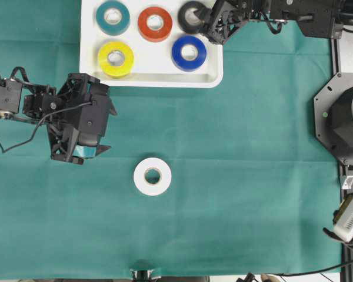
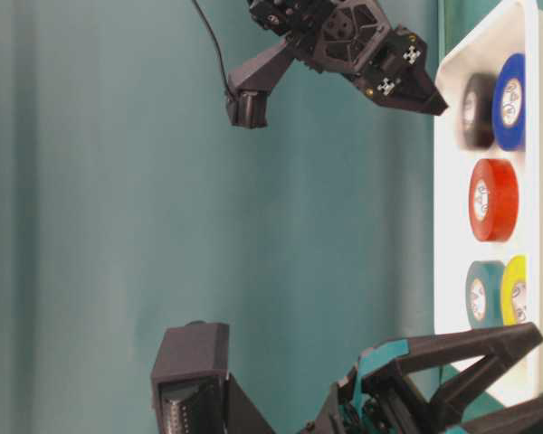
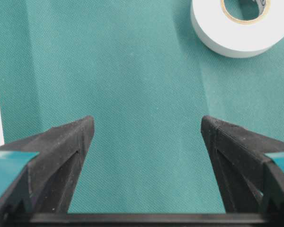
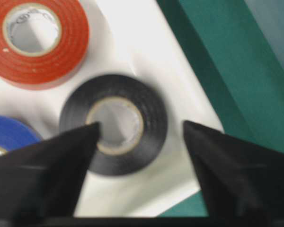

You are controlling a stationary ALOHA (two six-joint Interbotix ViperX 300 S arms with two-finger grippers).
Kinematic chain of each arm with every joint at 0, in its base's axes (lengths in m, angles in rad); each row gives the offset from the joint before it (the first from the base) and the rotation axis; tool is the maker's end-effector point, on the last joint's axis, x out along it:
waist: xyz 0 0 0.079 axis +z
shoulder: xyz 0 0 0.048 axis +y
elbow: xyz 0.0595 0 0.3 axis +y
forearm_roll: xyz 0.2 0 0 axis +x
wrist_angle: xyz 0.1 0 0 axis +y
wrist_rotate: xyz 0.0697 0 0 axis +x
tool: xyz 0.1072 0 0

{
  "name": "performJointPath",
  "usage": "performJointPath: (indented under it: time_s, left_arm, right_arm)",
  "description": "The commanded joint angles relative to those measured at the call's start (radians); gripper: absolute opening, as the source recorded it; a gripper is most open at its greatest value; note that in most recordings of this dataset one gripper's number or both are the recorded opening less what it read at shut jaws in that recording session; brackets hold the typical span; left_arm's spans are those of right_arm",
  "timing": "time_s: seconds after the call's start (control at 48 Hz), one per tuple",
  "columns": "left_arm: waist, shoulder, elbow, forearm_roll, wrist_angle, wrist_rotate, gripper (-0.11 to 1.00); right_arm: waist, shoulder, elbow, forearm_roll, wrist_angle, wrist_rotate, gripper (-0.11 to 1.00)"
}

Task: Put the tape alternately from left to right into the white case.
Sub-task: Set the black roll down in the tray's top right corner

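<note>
A: What is found nearest, at the front of the desk (image 1: 235, 194)?

B: The white roll (image 1: 152, 176) is seen lying flat on the green cloth, alone and well apart from the white case (image 1: 89, 64). It is the one roll not yet put away.

A: And the left hand (image 3: 146, 137)?

B: It is held just to the left of that roll, over bare cloth. Its fingers are spread wide and nothing is held between them; in the left wrist view the white roll is seen ahead and off to the right, not between the fingers.

A: What is seen farther back?

B: Five rolls are lying flat in the case: the yellow roll (image 1: 115, 59) and the blue roll (image 1: 189, 53) in the nearer row, the teal roll (image 1: 112, 17), the red roll (image 1: 155, 23) and the black roll (image 1: 191, 16) behind them.

A: And the right hand (image 4: 139, 127)?

B: It is poised at the case's far right corner, over the black roll. Its fingers are parted partway; one tip is seen over the roll's core and the other outside its rim. The roll rests on the case floor and does not appear to be gripped.

A: Which step is judged to be in hand?

B: The black roll's placing is being finished. The white roll is left for the left hand, it would seem. That hand would have to be shifted right until the roll sits between its fingers, then lowered and closed, with the free spot in the case kept in mind.
</note>
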Motion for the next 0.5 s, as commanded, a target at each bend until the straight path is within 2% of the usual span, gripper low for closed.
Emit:
performJointPath:
  time_s: [0.0, 0.062, 0.125, 0.479]
  left_arm:
    - [-0.003, -0.011, -0.018, -0.003, -0.006, 0.0, 0.97]
    - [-0.003, -0.011, -0.018, -0.003, -0.006, 0.0, 0.97]
    - [-0.003, -0.011, -0.017, -0.003, -0.006, 0.0, 0.97]
    - [-0.003, -0.011, -0.018, -0.002, -0.006, 0.0, 0.97]
  right_arm:
    - [-0.003, -0.012, -0.018, -0.003, -0.002, -0.002, 0.45]
    - [-0.003, -0.012, -0.017, -0.003, -0.002, -0.002, 0.66]
    - [-0.003, -0.014, -0.018, -0.003, -0.002, -0.002, 0.81]
    - [0.0, -0.015, -0.012, -0.003, -0.012, 0.0, 0.82]
